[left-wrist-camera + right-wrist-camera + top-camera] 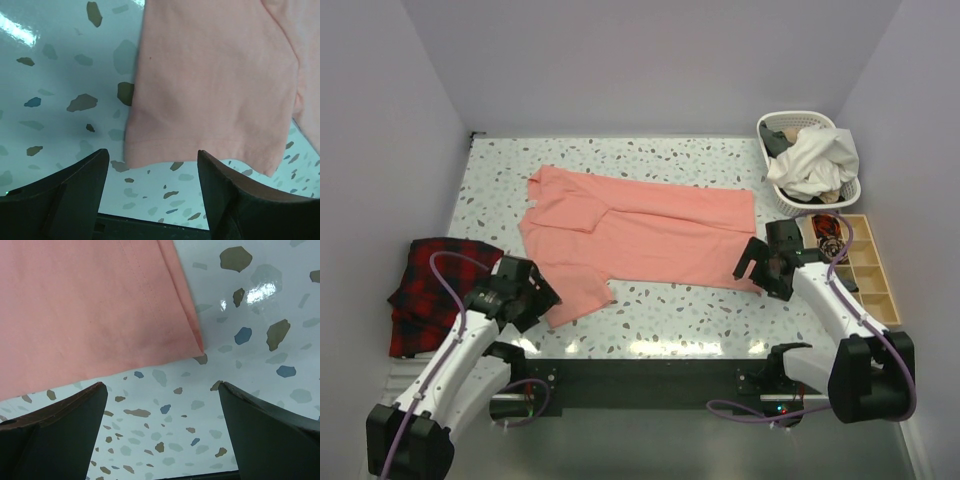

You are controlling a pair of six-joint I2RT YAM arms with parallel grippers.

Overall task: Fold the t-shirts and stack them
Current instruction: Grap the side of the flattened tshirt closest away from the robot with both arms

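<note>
A salmon-pink t-shirt point(640, 230) lies spread flat across the middle of the speckled table, its far sleeve folded in. My left gripper point(535, 300) is open and empty, at the shirt's near left sleeve point(210, 85); the sleeve's hem reaches just between the fingertips. My right gripper point(752, 262) is open and empty at the shirt's near right corner point(192, 340), which lies just ahead of the jaws. In the right wrist view only bare table shows between the fingers.
A folded red-and-black plaid cloth point(430, 290) lies at the table's left edge by my left arm. A white laundry basket point(810, 160) with clothes stands at the back right. A wooden compartment tray point(865, 265) sits along the right edge.
</note>
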